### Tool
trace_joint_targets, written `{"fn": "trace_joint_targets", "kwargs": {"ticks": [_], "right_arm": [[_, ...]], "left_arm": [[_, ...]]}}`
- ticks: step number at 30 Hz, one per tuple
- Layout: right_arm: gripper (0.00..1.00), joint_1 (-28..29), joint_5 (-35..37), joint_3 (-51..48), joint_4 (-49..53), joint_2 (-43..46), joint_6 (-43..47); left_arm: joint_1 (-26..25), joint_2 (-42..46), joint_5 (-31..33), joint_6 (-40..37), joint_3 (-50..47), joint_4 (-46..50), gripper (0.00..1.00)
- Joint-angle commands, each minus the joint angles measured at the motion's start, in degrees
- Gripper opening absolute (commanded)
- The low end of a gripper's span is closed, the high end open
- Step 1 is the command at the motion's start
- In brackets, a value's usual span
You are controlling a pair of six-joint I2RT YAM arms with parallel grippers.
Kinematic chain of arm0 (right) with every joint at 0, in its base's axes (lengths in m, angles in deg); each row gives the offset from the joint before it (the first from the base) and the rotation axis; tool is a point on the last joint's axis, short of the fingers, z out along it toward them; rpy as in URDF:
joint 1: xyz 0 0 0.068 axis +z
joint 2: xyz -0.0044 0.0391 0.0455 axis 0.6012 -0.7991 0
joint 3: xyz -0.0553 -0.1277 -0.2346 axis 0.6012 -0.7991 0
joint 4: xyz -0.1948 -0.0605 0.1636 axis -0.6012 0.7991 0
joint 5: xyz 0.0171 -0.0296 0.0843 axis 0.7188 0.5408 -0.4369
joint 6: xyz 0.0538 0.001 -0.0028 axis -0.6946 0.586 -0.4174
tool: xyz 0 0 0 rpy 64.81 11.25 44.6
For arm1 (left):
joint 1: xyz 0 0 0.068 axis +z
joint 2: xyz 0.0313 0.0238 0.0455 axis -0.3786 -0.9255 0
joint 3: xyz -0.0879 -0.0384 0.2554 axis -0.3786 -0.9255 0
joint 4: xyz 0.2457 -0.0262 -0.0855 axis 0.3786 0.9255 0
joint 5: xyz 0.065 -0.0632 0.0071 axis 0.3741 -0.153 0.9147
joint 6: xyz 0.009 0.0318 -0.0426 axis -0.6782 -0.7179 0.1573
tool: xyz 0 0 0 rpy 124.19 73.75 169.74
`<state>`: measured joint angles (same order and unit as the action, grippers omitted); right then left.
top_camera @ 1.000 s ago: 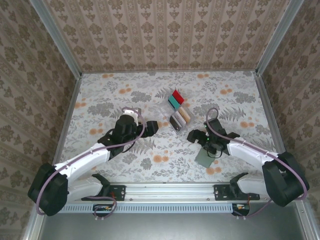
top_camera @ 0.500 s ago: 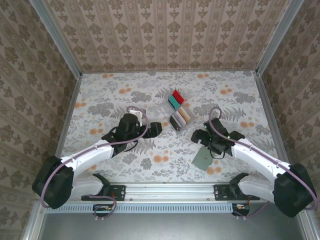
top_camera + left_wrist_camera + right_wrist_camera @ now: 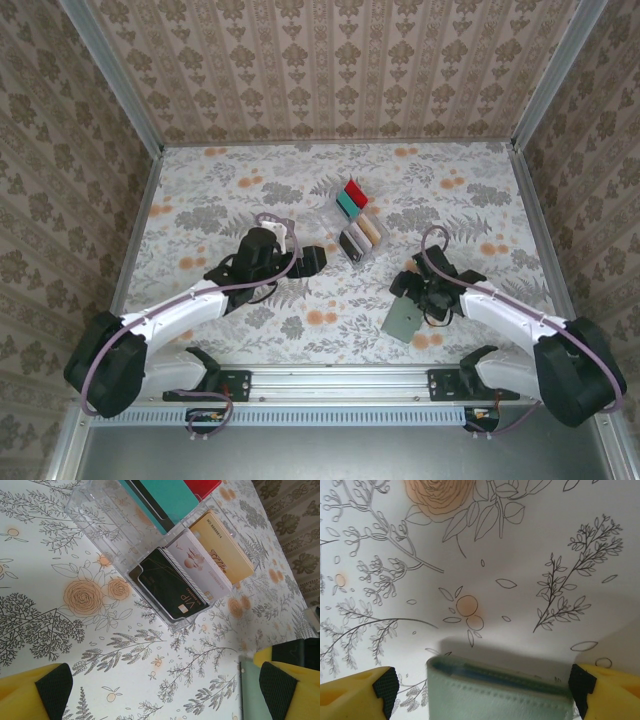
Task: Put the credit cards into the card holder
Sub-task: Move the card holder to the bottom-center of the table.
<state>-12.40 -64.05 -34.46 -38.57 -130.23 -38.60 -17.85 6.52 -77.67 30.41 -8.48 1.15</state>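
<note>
Desk [image 3: 200, 180], floral cover, walled on three sides.

- Credit cards: all five stand on edge in a clear divided tray [image 3: 107, 515] about mid-desk, slightly right of centre. Teal card [image 3: 170, 497] and red card [image 3: 202, 486] sit in the compartment toward the back edge. Dark grey card [image 3: 167, 587], pale card [image 3: 197, 567] and tan card [image 3: 222, 550] are packed side by side in the nearer one. Standing upright leaves their top edges free, which looks meant to make them easy to pinch out one at a time.
- Card holder [image 3: 405, 318]: lies flat and folded closed, toward the front edge, right of centre, well apart from the tray. No card is in it yet. It likely has to be steadied or opened before any card goes in.
- Right pincer [image 3: 484, 690]: low over the card holder's far edge, fingers wide apart and straddling its width. One pad [image 3: 385, 690] shows bare desk between it and the fabric. The other sits just at the corner; contact there cannot be told. Nothing is gripped. Judged to be lining up to clamp the holder.
- Left pincer [image 3: 165, 690]: spread fully wide and empty, hovering just left of the tray and aimed at the near compartment. It touches nothing. Probably waiting to pick a card.
</note>
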Motion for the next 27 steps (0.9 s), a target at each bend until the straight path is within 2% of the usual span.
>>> {"fn": "trace_joint_targets", "kwargs": {"ticks": [1,8,15,22,27], "right_arm": [[0.90,1.38,-3.08,0.51,-3.38,-3.45,-2.07],[0.89,6.07,-3.24,1.91,-6.74,-7.43,-5.61],[0.89,10.07,-2.24,5.97,-5.54,-8.55,-6.81],[0.89,9.22,7.80,10.94,7.27,-1.66,-3.01],[0.89,3.24,8.57,8.21,10.39,2.74,-1.39]], "left_arm": [[-0.11,1.36,-0.48,-0.97,2.03,1.76,1.00],[-0.16,1.80,-0.86,-1.44,1.86,2.24,1.00],[-0.06,2.42,-0.93,-1.26,1.49,2.24,1.00],[-0.05,3.22,-1.15,-1.69,1.79,3.05,1.00],[0.00,3.94,-1.06,-1.75,2.03,3.43,1.00]]}}
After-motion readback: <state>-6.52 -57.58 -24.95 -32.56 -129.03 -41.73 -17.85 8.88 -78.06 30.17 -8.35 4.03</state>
